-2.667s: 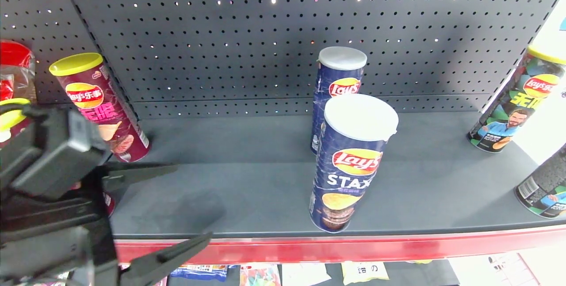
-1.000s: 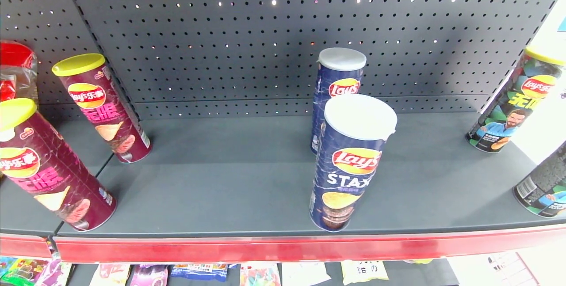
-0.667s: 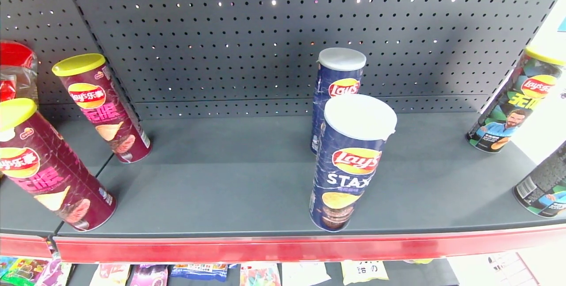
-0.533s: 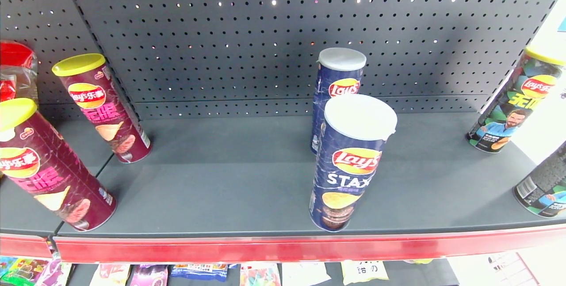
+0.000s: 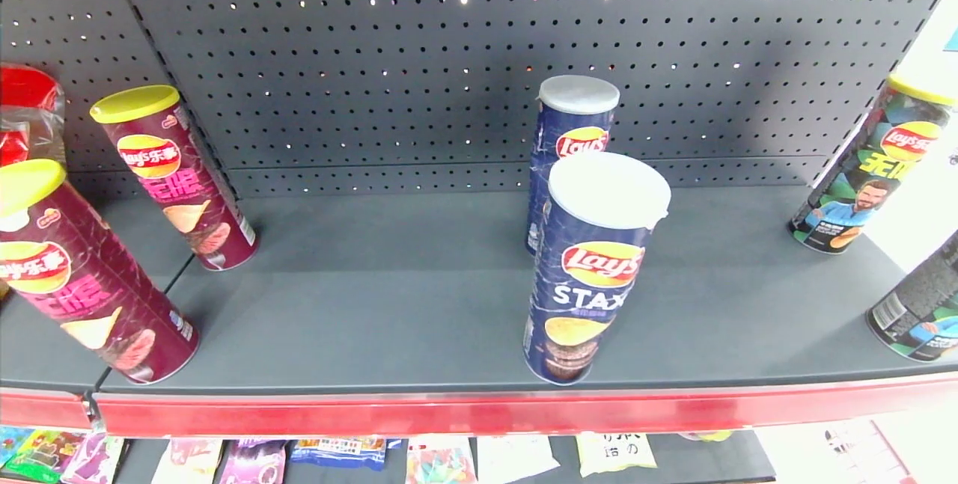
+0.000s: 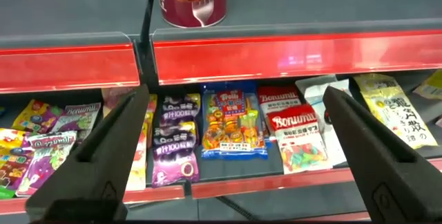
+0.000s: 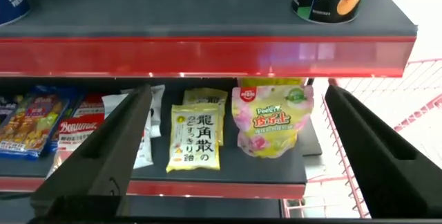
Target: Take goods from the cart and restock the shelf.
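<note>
Restock, between items: left gripper (image 6: 235, 96) and right gripper (image 7: 238, 92) hanging wide open, empty, below shelf (image 5: 374, 304); maroon chip can (image 5: 82, 274) standing near left. Next, likely: turning to cart for another can

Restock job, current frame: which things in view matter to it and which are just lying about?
Job: dark grey metal shelf with red front rail; navy blue chip tubes with white lids, maroon tubes with yellow lids, green-and-black tubes standing on it; left gripper and right gripper, both open and empty.
Lying about: colourful snack packets on the lower shelf; grey perforated back panel.
</note>
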Robot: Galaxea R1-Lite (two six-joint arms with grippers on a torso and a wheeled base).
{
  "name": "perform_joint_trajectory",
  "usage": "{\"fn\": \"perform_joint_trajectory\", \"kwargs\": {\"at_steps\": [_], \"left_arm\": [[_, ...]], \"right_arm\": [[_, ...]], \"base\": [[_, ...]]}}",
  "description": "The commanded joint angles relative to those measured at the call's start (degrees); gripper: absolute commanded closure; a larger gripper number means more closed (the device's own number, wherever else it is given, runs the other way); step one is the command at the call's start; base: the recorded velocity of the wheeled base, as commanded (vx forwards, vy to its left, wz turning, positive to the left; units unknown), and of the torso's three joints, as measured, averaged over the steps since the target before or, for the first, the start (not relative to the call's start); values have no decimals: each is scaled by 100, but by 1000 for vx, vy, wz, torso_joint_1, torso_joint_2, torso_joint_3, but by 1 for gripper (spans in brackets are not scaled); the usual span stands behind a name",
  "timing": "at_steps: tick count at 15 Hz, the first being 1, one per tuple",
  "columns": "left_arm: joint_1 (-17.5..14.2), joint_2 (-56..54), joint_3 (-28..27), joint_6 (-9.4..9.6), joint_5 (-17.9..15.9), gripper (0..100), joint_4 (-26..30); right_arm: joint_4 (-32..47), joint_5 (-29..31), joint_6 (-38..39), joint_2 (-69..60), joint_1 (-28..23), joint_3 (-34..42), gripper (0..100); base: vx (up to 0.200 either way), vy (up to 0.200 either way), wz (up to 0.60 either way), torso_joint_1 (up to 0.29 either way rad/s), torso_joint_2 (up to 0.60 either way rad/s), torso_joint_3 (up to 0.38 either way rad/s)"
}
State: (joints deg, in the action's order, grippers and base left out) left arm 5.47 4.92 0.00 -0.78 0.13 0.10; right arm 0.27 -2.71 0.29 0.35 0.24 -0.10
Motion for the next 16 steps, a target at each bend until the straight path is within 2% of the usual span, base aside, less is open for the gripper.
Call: {"fn": "perform_joint_trajectory", "kwargs": {"at_steps": [1,3,9,12,16], "left_arm": [[-2,26,0,-1,-5,0,-1],[-2,26,0,-1,4,0,-1],[-2,26,0,-1,4,0,-1],[-2,17,0,-1,-5,0,-1],[-2,26,0,-1,4,0,-1]], "right_arm": [[0,-2,6,-9,2,1,0],[0,-2,6,-9,2,1,0],[0,-2,6,-9,2,1,0],[0,-2,15,-9,2,1,0],[0,-2,15,-18,2,1,0]], "base": [[-200,0,0,17,12,-2],[-200,0,0,-2,2,5],[0,0,0,0,0,0],[0,0,600,4,2,1],[0,0,0,0,0,0]]}}
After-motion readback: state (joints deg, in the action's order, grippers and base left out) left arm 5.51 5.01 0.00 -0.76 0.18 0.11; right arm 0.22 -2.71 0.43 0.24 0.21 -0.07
